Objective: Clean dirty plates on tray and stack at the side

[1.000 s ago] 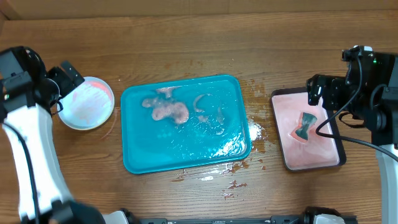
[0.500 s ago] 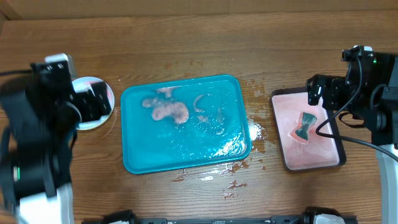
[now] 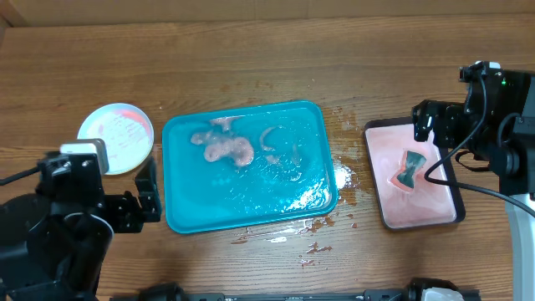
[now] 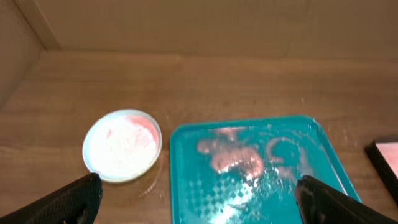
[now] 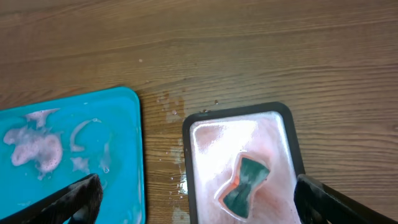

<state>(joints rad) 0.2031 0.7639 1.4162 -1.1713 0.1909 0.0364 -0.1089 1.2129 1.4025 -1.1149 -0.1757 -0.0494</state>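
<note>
Left fingers (image 4: 68,202) stand wide apart and hold nothing, poised high at the near-left of the desk (image 3: 251,58) and aimed toward the plate and the tray. Just beyond them a pale round plate (image 3: 117,138) sits on the desk beside the teal tray (image 3: 180,219), close to its left edge but apart from it. A reddish smear shows on the plate's face, and whether other plates lie under it cannot be told. The teal tray carries no plate, only foam (image 3: 224,149) and water. Further right, a dark sponge (image 3: 411,170) lies in the black-rimmed tray (image 3: 456,201), and the right fingers (image 5: 68,199) hang above it, likewise spread and empty.

The likely trouble is the smear: if the plate counts as finished, sauce remains on it. The left arm also sits near the teal tray's near-left corner, so a careless swing could knock the tray and slop water out.

Brown wood grain covers the desk, with droplets and wet patches (image 3: 343,180) along the teal tray's right and near edges. A pale board backs the far edge.
</note>
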